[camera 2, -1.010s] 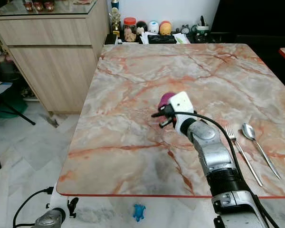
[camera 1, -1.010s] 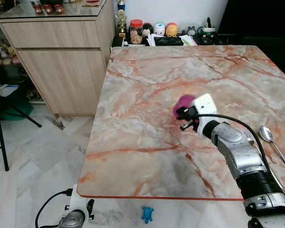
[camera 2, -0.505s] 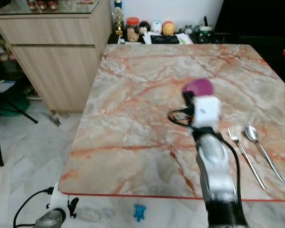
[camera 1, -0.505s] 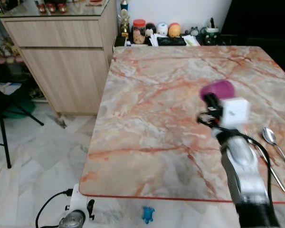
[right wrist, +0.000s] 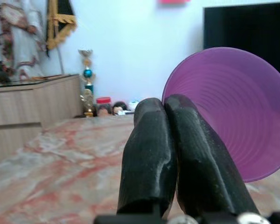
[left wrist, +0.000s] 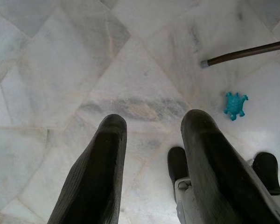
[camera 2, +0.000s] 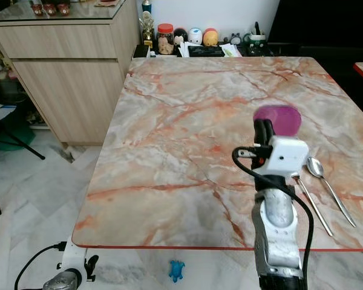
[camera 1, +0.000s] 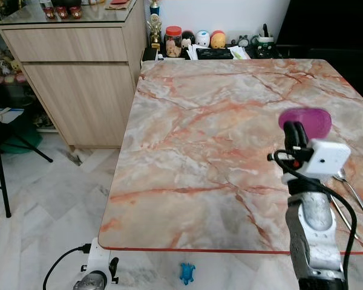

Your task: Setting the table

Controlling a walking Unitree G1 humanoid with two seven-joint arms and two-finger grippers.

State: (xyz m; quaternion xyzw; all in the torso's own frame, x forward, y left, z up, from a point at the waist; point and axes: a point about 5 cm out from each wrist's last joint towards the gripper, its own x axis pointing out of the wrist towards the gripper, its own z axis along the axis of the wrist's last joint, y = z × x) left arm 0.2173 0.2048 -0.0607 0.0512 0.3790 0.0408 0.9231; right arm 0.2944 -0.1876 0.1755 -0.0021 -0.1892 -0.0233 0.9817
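R arm upright, right claw [camera 2: 265,128] pinching purple bowl [camera 2: 279,120] over table [camera 2: 187,121].

Table [camera 1: 187,157]: placed directly ahead, with a cabinet [camera 1: 78,72] beside its far left corner.
Far edge: a row of jars and figurines [camera 1: 193,41] is set behind the table, against the wall.
Bowl [camera 1: 305,122]: held above the table's right half by the right gripper [camera 1: 296,134] (its fingers are pressed together on the rim).
Cutlery: a spoon [camera 2: 327,184] and a fork [camera 2: 310,202] are laid side by side on the table's right, fork to the left, just right of the raised arm.
Floor [left wrist: 60,70]: a toy turtle [camera 1: 187,272] is found below the table's near edge; the left gripper [left wrist: 151,140] is hung above the tiles.
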